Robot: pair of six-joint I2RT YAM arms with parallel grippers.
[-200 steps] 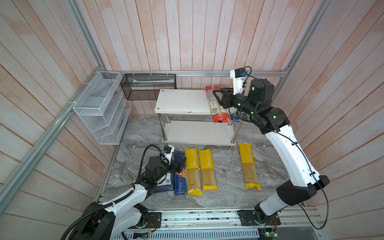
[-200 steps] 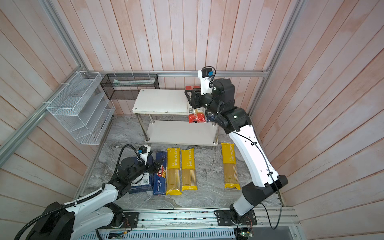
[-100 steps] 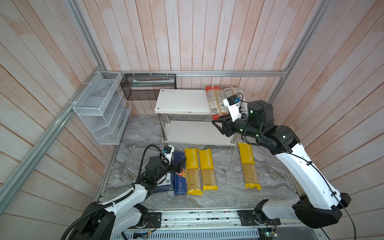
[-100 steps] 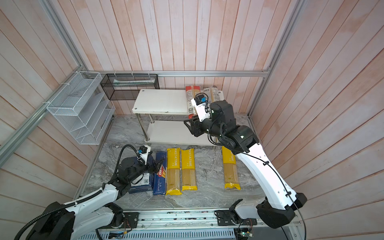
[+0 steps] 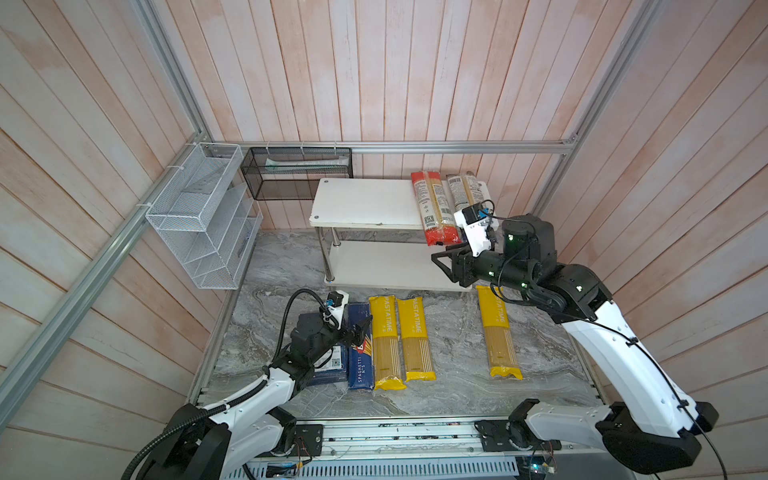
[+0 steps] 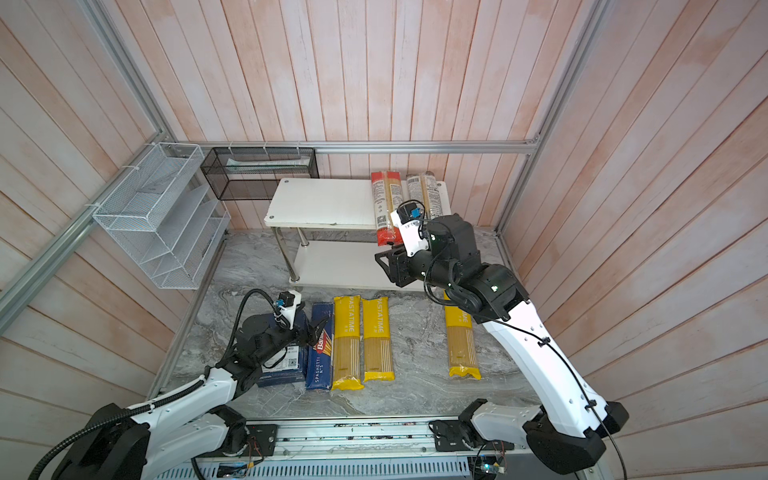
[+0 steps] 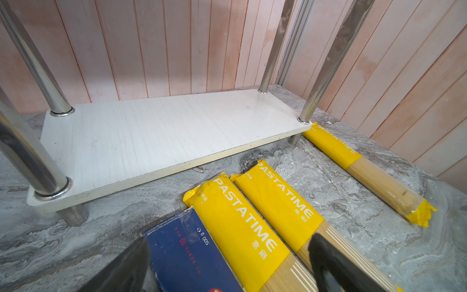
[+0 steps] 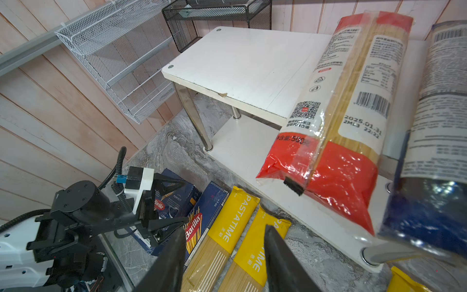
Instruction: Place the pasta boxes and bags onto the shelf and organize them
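A: Start at the right gripper (image 8: 225, 228).
B: Its jaws stand moderately apart with nothing between them. It hangs in front of the low 2-tier shelf of white boards and chrome legs (image 5: 365, 203), just beside the overhanging end of the red-ended clear spaghetti bag (image 5: 434, 208).
A: And the left gripper (image 7: 230, 240)?
B: Also parted and empty, low over the long narrow dark blue Barilla box (image 5: 359, 353). The wide dark blue Barilla box (image 8: 177, 199) lies beside that one, partly under the arm.
A: How far along?
B: 2 of 7 are up. The red-ended bag and the dark-blue-ended clear bag (image 5: 465, 195) lie side by side on the top board, both poking over its front edge. The 3 yellow PASTATIME bags (image 5: 386, 340) and both boxes lie on the tabletop, and the lower board is bare.
A: Next?
B: I'd judge the right arm is between items. The lone yellow bag (image 5: 496, 332) is nearest it, and it wants a mid-length grip so it doesn't sag.
A: The room?
B: Grey marbled tabletop (image 5: 449, 374) and pink wood-plank walls, with a white wire-mesh rack (image 5: 199, 216) and a black mesh basket (image 5: 297, 174) at the back left.
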